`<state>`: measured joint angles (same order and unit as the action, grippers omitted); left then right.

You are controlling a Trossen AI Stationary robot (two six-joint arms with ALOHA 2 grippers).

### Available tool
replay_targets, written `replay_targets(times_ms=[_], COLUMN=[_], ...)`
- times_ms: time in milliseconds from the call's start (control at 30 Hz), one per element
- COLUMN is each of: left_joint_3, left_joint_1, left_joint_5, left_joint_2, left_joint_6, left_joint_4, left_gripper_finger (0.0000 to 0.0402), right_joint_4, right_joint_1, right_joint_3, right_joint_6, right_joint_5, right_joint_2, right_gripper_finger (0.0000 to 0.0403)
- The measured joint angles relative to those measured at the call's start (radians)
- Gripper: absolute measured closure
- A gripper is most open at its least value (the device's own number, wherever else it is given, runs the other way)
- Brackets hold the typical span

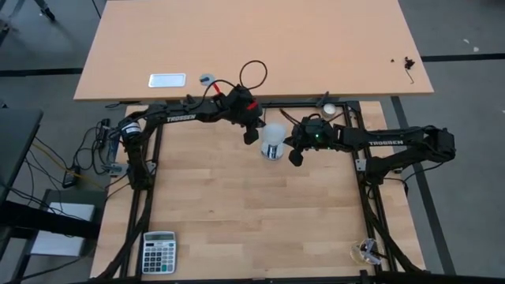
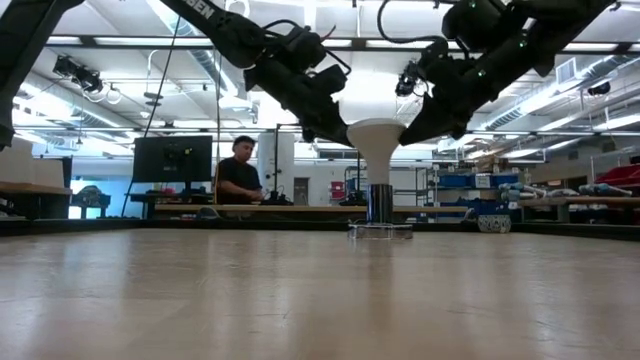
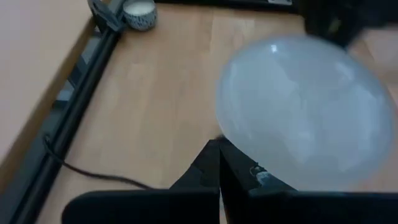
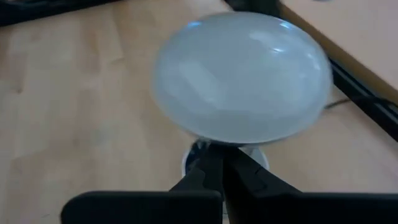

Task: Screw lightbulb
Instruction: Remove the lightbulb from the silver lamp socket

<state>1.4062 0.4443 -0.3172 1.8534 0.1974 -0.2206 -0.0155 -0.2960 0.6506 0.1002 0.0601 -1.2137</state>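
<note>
Here, frosted dome-shaped lightbulb upright in shiny socket; left claw, right claw both closed, empty.

Bright, even indoor light, with soft focus up close.
Ceiling lights glow beyond the table, whose near surface blurs. In both wrist views the lightbulb looks hazy, with faint glints on its dome.

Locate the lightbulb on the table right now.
In the high view the lightbulb stands upright near the table's far edge, about mid-width, between the left hand and right hand.
</note>
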Motion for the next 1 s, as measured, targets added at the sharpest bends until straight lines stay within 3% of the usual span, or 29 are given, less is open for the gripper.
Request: replay_targets(times_ms=[433, 667, 833, 1000], left_joint_3=[-0.006, -0.005, -0.005, -0.005], left_joint_1=[-0.083, -0.081, -0.051, 0.019], left_joint_5=[0.033, 0.090, 0.184, 0.092], left_joint_2=[-0.004, -0.004, -0.004, -0.004], left_joint_6=[0.013, 0.035, 0.067, 0.038], left_joint_4=[-0.137, -0.219, -0.212, -0.058], left_gripper_finger=[0.0402, 0.0402, 0.0402, 0.0402], right_joint_4=[0.005, -0.063, -0.115, -0.109], right_joint_1=[-0.115, -0.126, -0.090, 0.011], right_joint_3=[0.000, 0.000, 0.000, 0.001], right_joint_6=[-0.006, -0.014, -0.014, -0.017], right_joint_5=[0.009, 0.003, -0.012, -0.029], right_joint_2=[0.006, 0.087, 0.158, 0.182], right_gripper_finger=[0.0394, 0.0394, 0.0394, 0.0394])
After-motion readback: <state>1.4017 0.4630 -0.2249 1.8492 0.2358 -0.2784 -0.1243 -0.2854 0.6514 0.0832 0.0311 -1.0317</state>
